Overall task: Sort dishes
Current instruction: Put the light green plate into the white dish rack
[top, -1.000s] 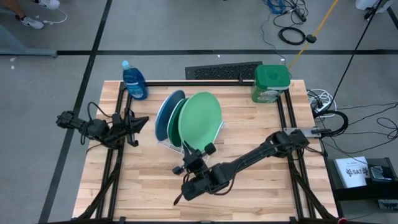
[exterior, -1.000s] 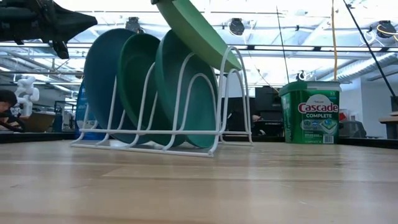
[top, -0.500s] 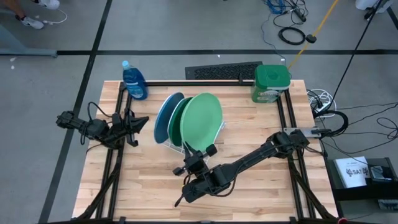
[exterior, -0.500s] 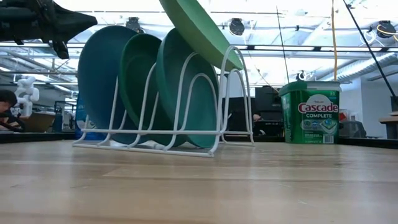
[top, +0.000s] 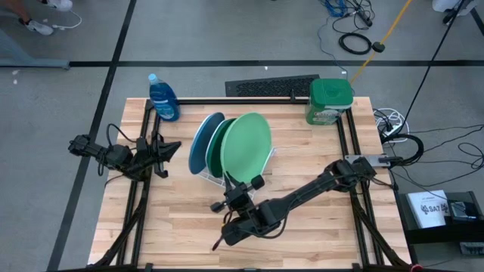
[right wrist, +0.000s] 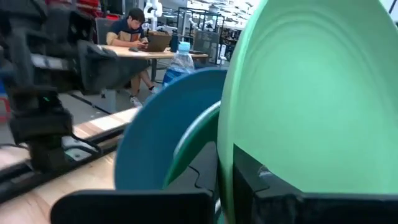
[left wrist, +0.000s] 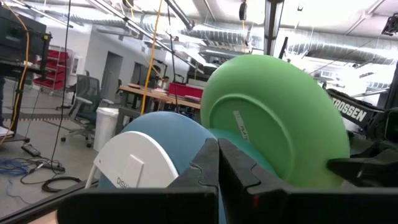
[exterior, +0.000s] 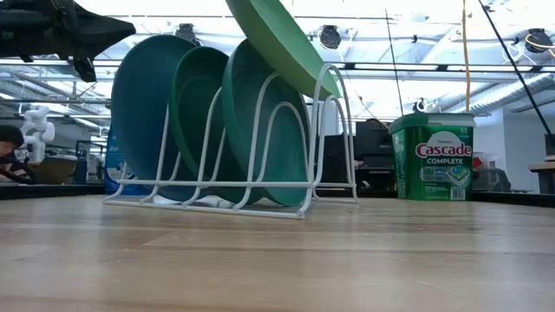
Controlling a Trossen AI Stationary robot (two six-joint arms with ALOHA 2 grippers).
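A white wire rack [top: 198, 175] stands mid-table with the blue plate [exterior: 143, 113], the dark green plate [exterior: 195, 104] and the teal plate [exterior: 269, 139] on edge in its slots. My right gripper [top: 243, 183] is just near of the rack, shut on the light green plate [top: 246, 145]. That plate tilts over the rack [exterior: 277, 43] and fills the right wrist view [right wrist: 311, 93]. My left gripper [top: 170, 149] waits shut and empty to the left of the rack, pointing at it [left wrist: 217, 168]. My right gripper pinches the light green plate's near rim [right wrist: 227, 163] between its two fingers, one on each face. The fingers come level from the table's near side. The plate stands tilted, its top leaning left, and its lower edge [exterior: 323, 85] lies against the rack's right end loop.
A blue dish-soap bottle [top: 162, 97] stands at the far left corner and a green Cascade tub [top: 330, 100] at the far right. A dark keyboard-like thing [top: 272, 85] lies beyond the far edge. Bare wood lies near and right of the rack.
My right gripper has carried the light green plate a little toward the table's right, still tilted against the rack. The rack with its three plates has slid slightly right along the table with it.
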